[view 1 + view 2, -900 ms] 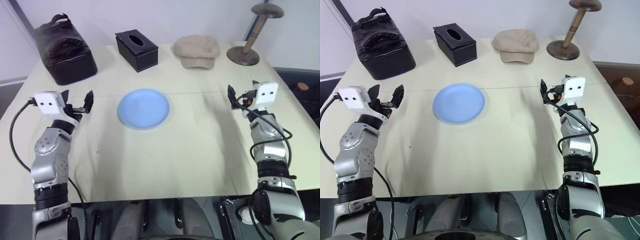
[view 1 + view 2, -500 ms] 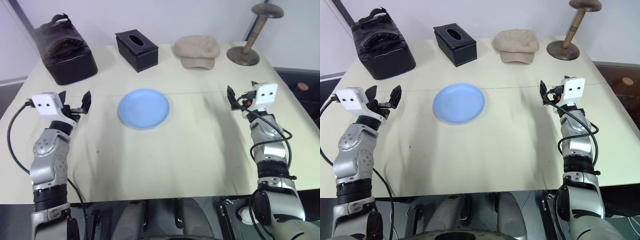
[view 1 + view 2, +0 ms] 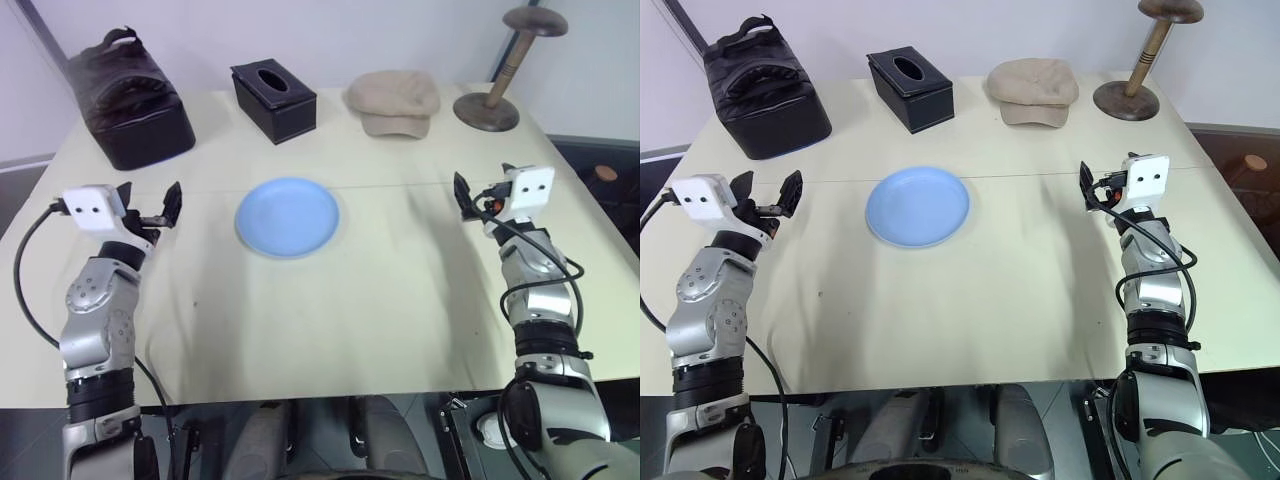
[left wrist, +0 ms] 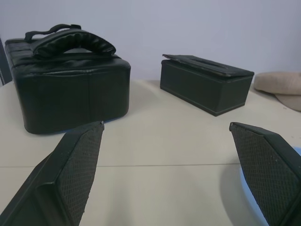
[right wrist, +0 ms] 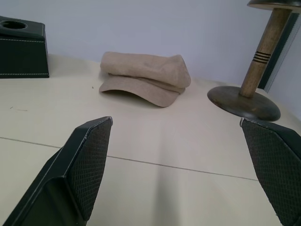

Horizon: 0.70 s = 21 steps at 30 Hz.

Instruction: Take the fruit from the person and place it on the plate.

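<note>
Holding both grippers (image 3: 150, 208) (image 3: 484, 192) spread and empty, we see a round, smooth, flat, light-blue plate (image 3: 287, 216) lying bare.

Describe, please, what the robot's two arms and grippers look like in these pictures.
Both arms are built of silver-grey metal segments with black joints, and a black cable loops along each. Each wrist carries a white box with two dark dots. The left gripper and right gripper each have two black fingers with cross-hatched textured pads.
</note>
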Each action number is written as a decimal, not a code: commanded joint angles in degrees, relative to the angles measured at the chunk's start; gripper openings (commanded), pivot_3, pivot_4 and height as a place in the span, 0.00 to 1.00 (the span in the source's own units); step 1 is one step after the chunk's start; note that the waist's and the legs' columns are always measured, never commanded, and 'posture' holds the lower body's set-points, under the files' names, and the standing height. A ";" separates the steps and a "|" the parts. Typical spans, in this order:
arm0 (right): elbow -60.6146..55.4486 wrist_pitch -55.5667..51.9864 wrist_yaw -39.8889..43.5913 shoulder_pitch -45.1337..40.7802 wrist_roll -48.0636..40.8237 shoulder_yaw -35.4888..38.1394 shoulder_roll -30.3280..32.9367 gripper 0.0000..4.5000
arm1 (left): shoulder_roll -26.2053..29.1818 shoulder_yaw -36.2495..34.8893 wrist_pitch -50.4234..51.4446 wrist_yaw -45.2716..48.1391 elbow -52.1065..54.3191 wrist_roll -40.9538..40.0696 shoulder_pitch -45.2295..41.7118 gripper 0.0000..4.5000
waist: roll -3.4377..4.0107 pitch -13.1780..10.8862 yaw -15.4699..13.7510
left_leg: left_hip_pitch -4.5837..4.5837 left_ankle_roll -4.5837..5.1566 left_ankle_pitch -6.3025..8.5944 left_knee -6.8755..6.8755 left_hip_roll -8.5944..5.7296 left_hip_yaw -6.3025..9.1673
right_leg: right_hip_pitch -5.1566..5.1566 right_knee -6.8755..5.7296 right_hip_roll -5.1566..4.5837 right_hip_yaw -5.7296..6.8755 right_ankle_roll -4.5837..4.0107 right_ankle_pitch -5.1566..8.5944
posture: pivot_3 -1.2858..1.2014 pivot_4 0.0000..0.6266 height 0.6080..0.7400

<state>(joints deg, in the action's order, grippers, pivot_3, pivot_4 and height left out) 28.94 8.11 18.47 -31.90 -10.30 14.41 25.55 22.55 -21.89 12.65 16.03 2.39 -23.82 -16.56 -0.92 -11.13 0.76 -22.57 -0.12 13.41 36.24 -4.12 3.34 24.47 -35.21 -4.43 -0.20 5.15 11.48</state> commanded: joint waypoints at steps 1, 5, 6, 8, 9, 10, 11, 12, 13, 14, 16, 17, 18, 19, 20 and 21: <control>-2.49 0.38 -0.13 0.12 -0.41 0.54 0.19 0.99 | 1.13 -1.22 -0.84 -0.01 1.47 -0.05 -0.50 1.00 | 0.00 0.00 0.00 | 0.00 0.00 0.00 0.00 0.00 0.00 | 0.00 0.00 0.00 0.00 0.00 0.00 | 0.52 0.24 1.00; -2.74 0.35 -0.23 0.46 -0.37 0.49 0.13 0.99 | 1.23 -1.26 -0.71 -0.02 1.58 -0.10 -0.45 1.00 | 0.00 0.00 -0.01 | 0.00 0.00 0.00 0.00 0.00 0.00 | 0.00 0.00 -0.01 0.00 0.00 0.00 | 0.52 0.24 1.00; -2.77 0.34 -0.25 0.50 -0.38 0.50 0.16 0.99 | 1.25 -1.23 -0.69 -0.02 1.60 -0.08 -0.45 1.00 | 0.00 0.00 0.00 | 0.00 0.00 0.00 0.00 0.00 0.00 | 0.00 0.00 -0.01 0.00 0.00 0.00 | 0.52 0.24 1.00; -2.84 0.35 -0.31 0.56 -0.35 0.49 0.17 0.99 | 1.29 -1.26 -0.68 0.01 1.54 -0.14 -0.48 1.00 | 0.00 0.00 0.02 | 0.00 0.00 0.00 0.00 0.00 0.00 | 0.00 0.00 0.00 0.00 0.00 0.00 | 0.52 0.24 1.00; -2.88 0.36 -0.35 0.58 -0.34 0.48 0.18 0.99 | 1.32 -1.26 -0.69 0.02 1.48 -0.17 -0.51 1.00 | 0.00 0.00 0.02 | 0.00 0.00 0.00 0.00 0.00 0.00 | 0.00 0.00 0.00 0.00 0.00 0.00 | 0.52 0.24 1.00; -2.89 0.37 -0.37 0.57 -0.35 0.50 0.19 0.99 | 1.33 -1.24 -0.71 0.01 1.45 -0.16 -0.56 1.00 | 0.00 0.00 0.02 | 0.00 0.00 0.00 0.00 0.00 0.00 | 0.00 0.00 0.00 0.00 0.00 0.00 | 0.52 0.24 1.00; -2.87 0.39 -0.37 0.56 -0.33 0.50 0.23 0.99 | 1.30 -1.17 -0.68 -0.03 1.47 -0.18 -0.65 1.00 | 0.00 0.00 0.01 | 0.00 0.00 0.00 0.00 0.00 0.00 | 0.00 0.00 0.00 0.00 0.00 0.00 | 0.52 0.24 1.00; -2.86 0.40 -0.36 0.55 -0.33 0.50 0.26 0.99 | 1.28 -1.06 -0.66 -0.07 1.50 -0.15 -0.73 1.00 | 0.00 0.00 0.00 | 0.00 0.00 0.00 0.00 0.00 0.00 | 0.00 0.00 0.00 0.00 0.00 0.00 | 0.52 0.24 1.00; -2.86 0.43 -0.38 0.55 -0.29 0.47 0.24 0.99 | 1.29 -1.01 -0.68 -0.05 1.43 -0.14 -0.80 1.00 | 0.00 0.00 -0.01 | 0.00 0.00 0.00 0.00 0.00 0.00 | 0.00 0.00 0.00 0.00 0.00 0.00 | 0.52 0.24 1.00; -2.87 0.43 -0.39 0.54 -0.26 0.44 0.24 0.99 | 1.28 -0.97 -0.70 -0.03 1.37 -0.14 -0.87 1.00 | 0.00 0.00 -0.01 | 0.00 0.00 0.00 0.00 0.00 0.00 | 0.00 0.00 -0.01 0.00 0.00 0.00 | 0.52 0.24 1.00; -2.90 0.40 -0.36 0.53 -0.25 0.43 0.29 0.99 | 1.25 -0.91 -0.73 -0.03 1.33 -0.13 -0.93 1.00 | 0.00 0.00 -0.01 | 0.00 0.00 0.00 0.00 0.00 0.00 | 0.00 0.00 0.00 0.00 0.00 0.00 | 0.52 0.24 1.00; -2.97 0.38 -0.34 0.57 -0.25 0.43 0.31 0.99 | 1.22 -0.89 -0.74 0.00 1.34 -0.15 -0.91 1.00 | 0.00 0.00 0.00 | 0.00 0.00 0.00 0.00 0.00 0.00 | 0.00 0.00 -0.01 0.00 0.00 0.00 | 0.52 0.24 1.00; -3.05 0.36 -0.31 0.61 -0.25 0.44 0.35 0.99 | 1.20 -0.85 -0.73 0.01 1.37 -0.15 -0.89 1.00 | 0.00 0.00 0.00 | 0.00 0.00 0.00 0.00 0.00 0.00 | 0.00 0.00 -0.01 0.00 0.00 0.00 | 0.52 0.24 1.00; -3.10 0.34 -0.29 0.64 -0.25 0.44 0.38 0.99 | 1.19 -0.82 -0.73 0.02 1.39 -0.15 -0.88 1.00 | 0.00 0.00 0.00 | 0.00 0.00 0.00 0.00 0.00 0.00 | 0.00 0.00 -0.01 0.00 0.00 0.00 | 0.52 0.24 1.00; -3.12 0.33 -0.27 0.65 -0.24 0.44 0.41 0.99 | 1.17 -0.81 -0.71 0.03 1.41 -0.16 -0.89 1.00 | 0.00 0.00 0.00 | 0.00 0.00 0.00 0.00 0.00 0.00 | 0.00 0.00 0.00 0.00 0.00 0.00 | 0.52 0.24 1.00; -3.14 0.31 -0.26 0.65 -0.26 0.46 0.43 0.99 | 1.16 -0.79 -0.71 0.03 1.42 -0.16 -0.89 1.00 | 0.00 0.00 0.00 | 0.00 0.00 0.00 0.00 0.00 0.00 | 0.00 0.00 -0.01 0.00 0.00 0.00 | 0.52 0.24 1.00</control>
<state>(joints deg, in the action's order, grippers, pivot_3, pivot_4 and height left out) 28.88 8.00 18.31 -30.96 -10.27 14.37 25.51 22.98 -21.87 12.69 16.05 2.39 -23.83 -16.56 -0.92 -11.13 0.76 -22.57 -0.12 13.41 36.24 -4.12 3.34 24.47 -35.20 -4.44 -0.19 5.15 11.48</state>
